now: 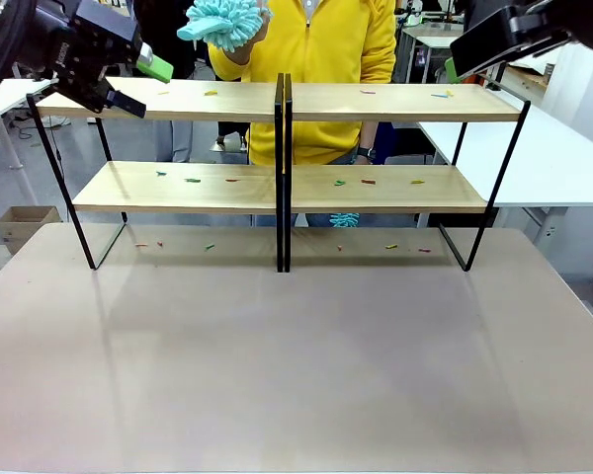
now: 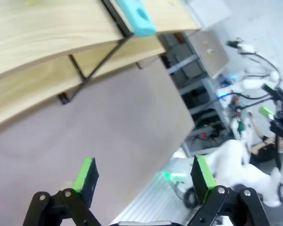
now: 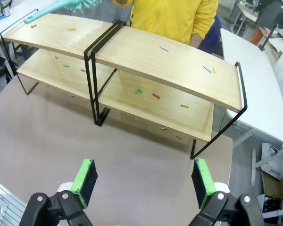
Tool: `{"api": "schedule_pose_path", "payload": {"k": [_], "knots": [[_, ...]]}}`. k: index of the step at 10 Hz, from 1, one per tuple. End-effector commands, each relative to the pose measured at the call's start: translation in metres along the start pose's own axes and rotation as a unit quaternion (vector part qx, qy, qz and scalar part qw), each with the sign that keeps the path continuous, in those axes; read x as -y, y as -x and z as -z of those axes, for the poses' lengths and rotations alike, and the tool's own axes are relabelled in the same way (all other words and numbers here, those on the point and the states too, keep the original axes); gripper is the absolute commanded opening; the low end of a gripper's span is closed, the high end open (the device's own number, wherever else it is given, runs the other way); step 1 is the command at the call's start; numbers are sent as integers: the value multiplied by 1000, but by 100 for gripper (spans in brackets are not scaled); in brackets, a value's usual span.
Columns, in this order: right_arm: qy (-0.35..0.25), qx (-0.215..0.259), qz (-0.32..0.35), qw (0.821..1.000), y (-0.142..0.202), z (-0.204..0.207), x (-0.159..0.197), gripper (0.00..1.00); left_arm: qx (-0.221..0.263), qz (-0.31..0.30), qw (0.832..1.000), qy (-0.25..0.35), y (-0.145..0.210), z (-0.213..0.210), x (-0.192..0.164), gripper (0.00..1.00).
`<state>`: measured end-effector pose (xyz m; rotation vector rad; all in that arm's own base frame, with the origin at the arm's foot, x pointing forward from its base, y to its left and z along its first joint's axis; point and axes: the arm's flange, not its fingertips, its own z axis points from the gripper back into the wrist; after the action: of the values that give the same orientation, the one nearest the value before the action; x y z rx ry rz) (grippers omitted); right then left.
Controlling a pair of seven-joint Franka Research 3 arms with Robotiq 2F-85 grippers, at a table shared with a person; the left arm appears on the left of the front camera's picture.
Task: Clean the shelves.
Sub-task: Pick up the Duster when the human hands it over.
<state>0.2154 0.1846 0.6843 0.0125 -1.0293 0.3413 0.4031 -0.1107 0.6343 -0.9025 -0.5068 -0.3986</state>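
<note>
Shelves [image 1: 376, 188] across the upper half of the front view, on the far part of the grey-brown table [image 1: 296, 355]. Two racks joined at the middle of the frame, black frames touching there. In the right wrist view also in the upper half [image 3: 146, 52], running from upper left to middle right. In the left wrist view in the upper left corner [image 2: 47, 28], seen tilted.

Many small coloured scraps [image 1: 191, 180] lying on all four boards, and some more on the table under the lower boards.

Left gripper [image 1: 146, 87] in the upper left corner of the front view, just beside the left end of the top board; cannot tell whether touching it. In its own wrist view [image 2: 144, 176] at the bottom edge, green pads wide apart, nothing between them, table surface and, past its edge, white robot parts behind.

Right gripper [image 1: 457, 67] in the upper right corner of the front view, above the right end of the top board. In its own wrist view [image 3: 144, 181] at the bottom edge, pads wide apart as well, holding nothing, high over the table in front of the racks.

Behind the shelves, top middle of the front view, a person in a yellow jacket [image 1: 336, 59], holding up a fluffy turquoise duster [image 1: 222, 22] over the left top board. Same duster at the top edge of the left wrist view [image 2: 137, 16] and in the top left of the right wrist view [image 3: 52, 9].
</note>
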Motion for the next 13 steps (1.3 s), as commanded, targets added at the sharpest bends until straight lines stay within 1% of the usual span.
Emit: {"api": "schedule_pose_path", "payload": {"k": [1,2,3,4,6,7,8,10,12,13], "knots": [[1,0,2,1000,0,0,0,100,-6,-40,988,147,-25,-22,-16,100],[1,0,2,1000,0,0,0,100,-7,-72,981,182,-40,-29,-18,100],[1,0,2,1000,0,0,0,100,0,-101,978,181,-53,-28,-15,100],[1,0,2,1000,0,0,0,100,3,-129,981,148,-69,-18,-12,100],[1,0,2,1000,0,0,0,100,15,-173,982,70,-101,16,-16,100],[1,0,2,1000,0,0,0,100,15,-196,979,58,-116,32,-23,100],[1,0,2,1000,0,0,0,100,33,-221,974,47,-128,43,-32,100],[1,0,2,1000,0,0,0,100,48,-263,962,54,-145,57,-48,100],[1,0,2,1000,0,0,0,100,62,-279,956,69,-148,58,-59,100],[1,0,2,1000,0,0,0,100,74,-281,953,88,-148,56,-62,100]]}}
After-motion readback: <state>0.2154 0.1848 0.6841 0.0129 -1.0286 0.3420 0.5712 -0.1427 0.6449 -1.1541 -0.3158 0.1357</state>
